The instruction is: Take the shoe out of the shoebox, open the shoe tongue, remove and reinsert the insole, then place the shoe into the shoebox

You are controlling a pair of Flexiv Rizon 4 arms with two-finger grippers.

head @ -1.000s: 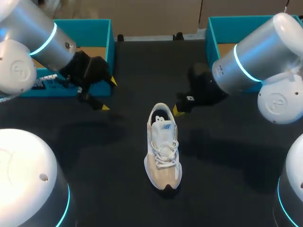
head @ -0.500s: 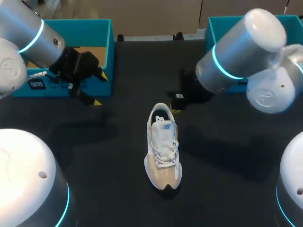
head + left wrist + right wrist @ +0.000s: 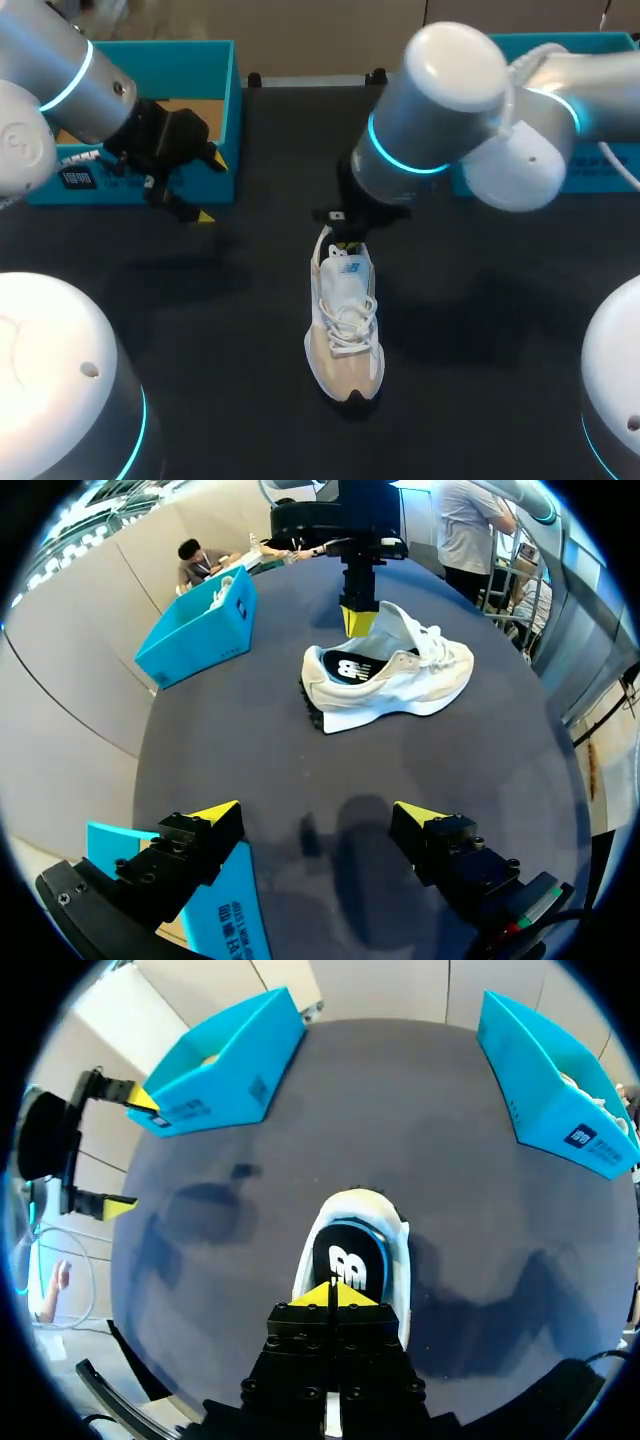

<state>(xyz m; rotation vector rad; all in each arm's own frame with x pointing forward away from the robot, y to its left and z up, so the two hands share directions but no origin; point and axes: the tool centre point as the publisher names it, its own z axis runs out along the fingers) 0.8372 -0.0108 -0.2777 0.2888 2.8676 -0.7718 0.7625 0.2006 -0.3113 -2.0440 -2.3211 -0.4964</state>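
Right wrist view: right gripper (image 3: pixel 331 1296) closed over sneaker (image 3: pixel 345 1255) (left gripper (image 3: pixel 317 813) spread). It should be parted before the tongue (image 3: pixel 347 277) is pinched.

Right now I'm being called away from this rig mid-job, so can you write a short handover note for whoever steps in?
Left gripper: open, empty, hanging by the front of the left shoebox.
Right gripper: shut, tips together just over the opening of the shoe; I cannot tell if they touch it.
The shoe stands upright mid-table, toe toward the robot, laces done up, insole seemingly inside. A second shoebox sits at the far right.
Done: shoe out of the box.
Left: open the tongue, pull and refit the insole, return the shoe to the box.
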